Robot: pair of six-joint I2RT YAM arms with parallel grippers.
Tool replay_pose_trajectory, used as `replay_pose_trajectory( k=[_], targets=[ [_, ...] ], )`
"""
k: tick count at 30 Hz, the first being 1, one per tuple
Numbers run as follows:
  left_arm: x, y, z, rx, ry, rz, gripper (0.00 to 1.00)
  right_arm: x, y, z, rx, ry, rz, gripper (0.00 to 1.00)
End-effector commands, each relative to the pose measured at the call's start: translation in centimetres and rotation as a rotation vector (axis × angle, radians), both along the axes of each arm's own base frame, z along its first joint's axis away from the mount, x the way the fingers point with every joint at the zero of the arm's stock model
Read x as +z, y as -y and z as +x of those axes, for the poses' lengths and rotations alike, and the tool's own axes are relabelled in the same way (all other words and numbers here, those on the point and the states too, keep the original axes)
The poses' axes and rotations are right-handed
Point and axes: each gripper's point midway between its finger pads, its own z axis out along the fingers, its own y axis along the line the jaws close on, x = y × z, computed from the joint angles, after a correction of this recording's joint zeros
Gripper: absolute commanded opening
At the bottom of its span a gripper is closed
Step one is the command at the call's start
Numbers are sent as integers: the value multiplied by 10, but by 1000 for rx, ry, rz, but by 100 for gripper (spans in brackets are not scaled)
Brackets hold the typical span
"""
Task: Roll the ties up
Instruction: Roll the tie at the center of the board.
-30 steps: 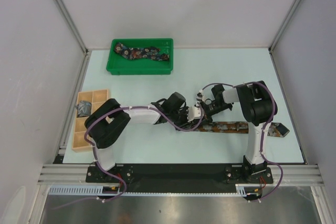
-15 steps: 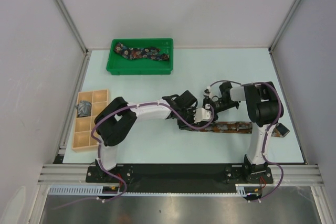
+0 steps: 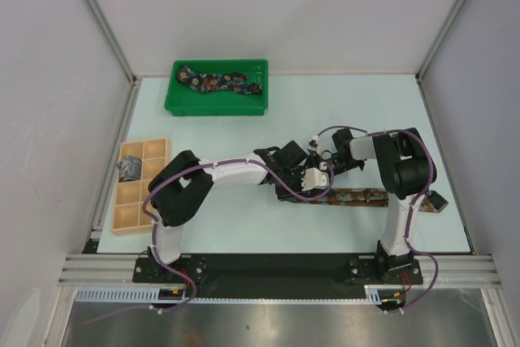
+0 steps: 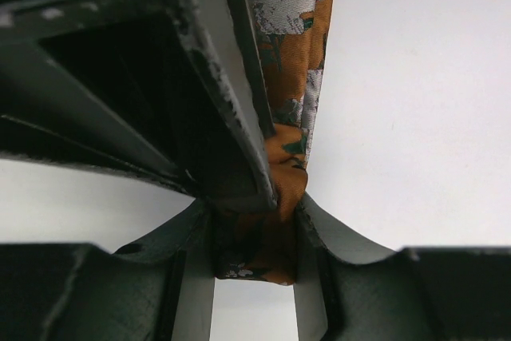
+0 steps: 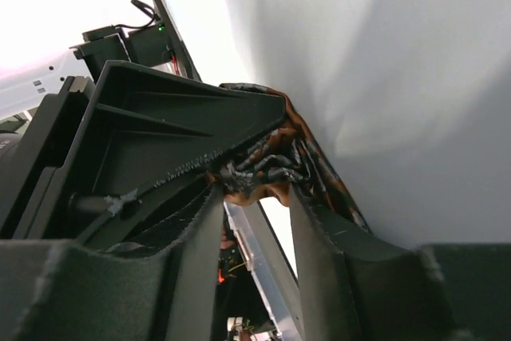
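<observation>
Pinching the rust-brown tie at its bunched end, left gripper clamped on fabric and right gripper closing on it, well apart from the green tray.

The tray sits at the far side of the table, left of centre, and the tie in the tray lies along it. The compartment box stands at the left edge, nearer the arms. The tie in the box sits in a left-column compartment toward the far end. The tie on the table stretches left to right across the near right. The left gripper and the right gripper meet at its left end, fabric between each pair of fingers, the right one behind the left.
</observation>
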Motion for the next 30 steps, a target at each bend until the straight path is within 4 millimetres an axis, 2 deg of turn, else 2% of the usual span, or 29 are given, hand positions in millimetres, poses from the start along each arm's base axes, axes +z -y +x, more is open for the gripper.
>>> replay_pose_trajectory(
  k=[1, 2, 3, 5, 6, 7, 8, 9, 11, 13, 16, 20, 29, 30],
  targets=[
    [-42, -35, -1, 14, -6, 175, 29, 1, -6, 0, 11, 24, -4, 38],
    [-41, -34, -1, 13, -6, 169, 29, -1, -5, 1, 9, 29, -12, 35],
    [-40, -32, -1, 12, -6, 162, 29, -5, -4, 2, 5, 28, -31, 23],
    [-39, -30, -3, 11, -14, 149, 32, -12, -2, -2, 15, 20, -51, 10],
    [-37, -30, -4, 9, -18, 140, 34, -17, 1, -2, 15, 21, -77, 0],
    [-36, -28, -4, 7, -21, 125, 37, -21, 4, -5, 26, 17, -87, 0],
    [-33, -27, -4, 20, -40, 100, 45, -25, 6, -6, 31, 22, -108, 0],
    [-26, -24, -2, 27, -41, 71, 48, -27, 9, -6, 34, 22, -120, 0],
    [-17, -20, 2, 43, -58, 1, 61, -32, 13, -10, 41, 7, -150, 0],
    [2, -12, 3, 40, -48, -113, 70, -37, 18, -12, 51, 14, -168, 0],
    [30, -3, 3, 41, -36, -279, 75, -48, 26, -12, 46, 5, -220, 0],
    [47, 6, -7, 11, -42, -438, 80, -58, 41, -8, 28, 15, -302, 0],
    [48, 28, -11, -29, -85, -587, 82, -71, 53, -5, 31, 21, -400, 0],
    [43, 28, -10, -25, -85, -583, 82, -71, 53, -5, 31, 20, -401, 0]
  ],
)
